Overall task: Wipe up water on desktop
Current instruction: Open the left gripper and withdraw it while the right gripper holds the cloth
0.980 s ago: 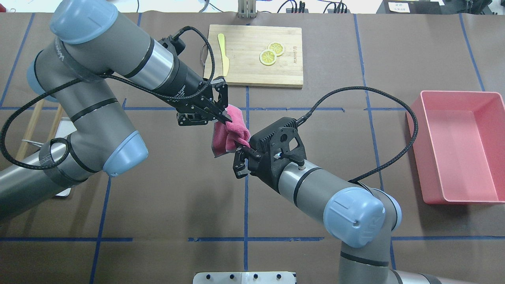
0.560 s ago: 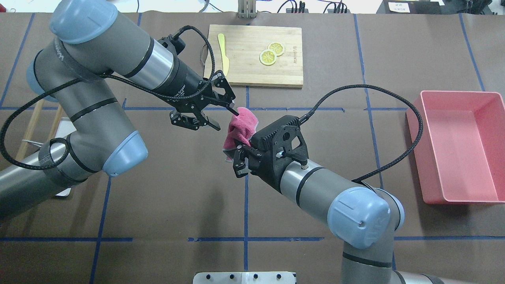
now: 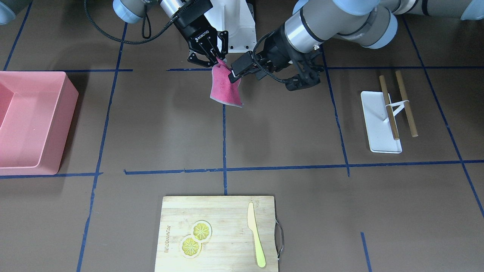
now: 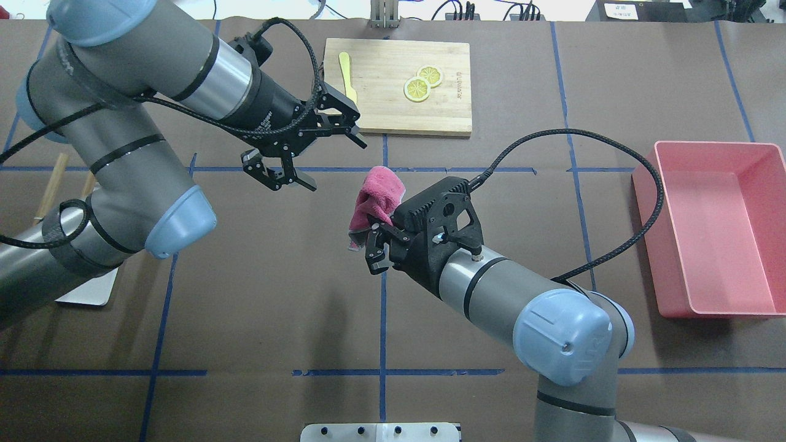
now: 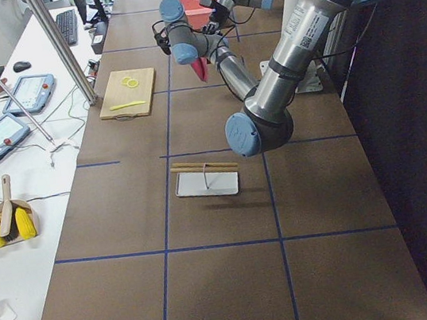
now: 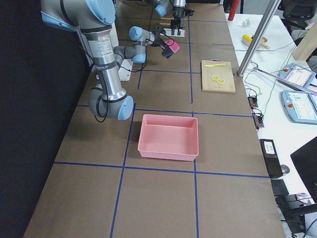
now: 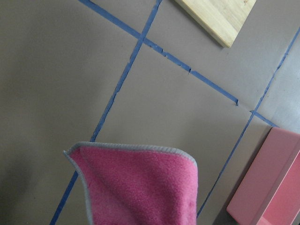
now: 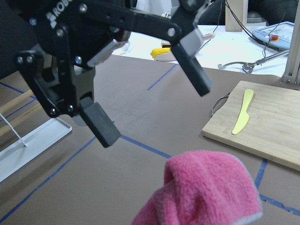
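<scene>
Since a second ago the left tool (image 4: 338,166) has let go of the pink cloth (image 4: 376,196) and drawn back toward the robot's left. Its jaws now stand wide apart with nothing between them, near the corner of the cutting board (image 4: 393,113). The right tool (image 3: 216,61) alone carries the cloth, its jaws clamped on the bunched upper end. The rest hangs downward in a loose fold, clear of the bench (image 4: 258,294), beside the central blue tape line. The surface to be wiped therefore lies straight below the cloth, and the right arm is the one placed to bring it down. No wet patch can be made out on the dark surface in any view, so I cannot tell which way the stroke should run. The hand-over looks finished and the wiping itself not yet begun. The next move probably calls for lowering until the hanging fold flattens against the bench.
</scene>
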Tool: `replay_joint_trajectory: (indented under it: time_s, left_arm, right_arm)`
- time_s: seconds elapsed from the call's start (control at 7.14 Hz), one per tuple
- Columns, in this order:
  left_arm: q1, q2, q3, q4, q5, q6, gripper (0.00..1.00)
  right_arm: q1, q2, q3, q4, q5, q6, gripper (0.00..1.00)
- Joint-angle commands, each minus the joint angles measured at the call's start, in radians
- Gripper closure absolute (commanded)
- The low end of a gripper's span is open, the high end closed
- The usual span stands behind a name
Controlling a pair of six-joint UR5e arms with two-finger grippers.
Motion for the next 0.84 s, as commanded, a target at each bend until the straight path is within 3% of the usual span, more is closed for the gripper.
replay_joint_trajectory:
  time_s: [0.0, 0.14, 0.42, 0.7]
  left_arm:
    - [-0.122, 0.050, -0.001, 0.002, -0.112, 0.078, 0.00]
    - [-0.202, 0.088, -0.007, 0.003, -0.160, 0.146, 0.00]
    - [-0.282, 0.113, -0.032, 0.005, -0.151, 0.188, 0.00]
    - [-0.339, 0.171, -0.078, 0.007, -0.099, 0.308, 0.00]
  right_arm:
    - [0.005, -0.014, 0.125, -0.214, 0.002, 0.004, 1.00]
    - [0.005, -0.034, 0.191, -0.323, 0.008, 0.004, 1.00]
    - [0.011, -0.068, 0.277, -0.538, 0.046, 0.042, 1.00]
    - [0.058, -0.068, 0.310, -0.618, 0.116, 0.086, 1.00]
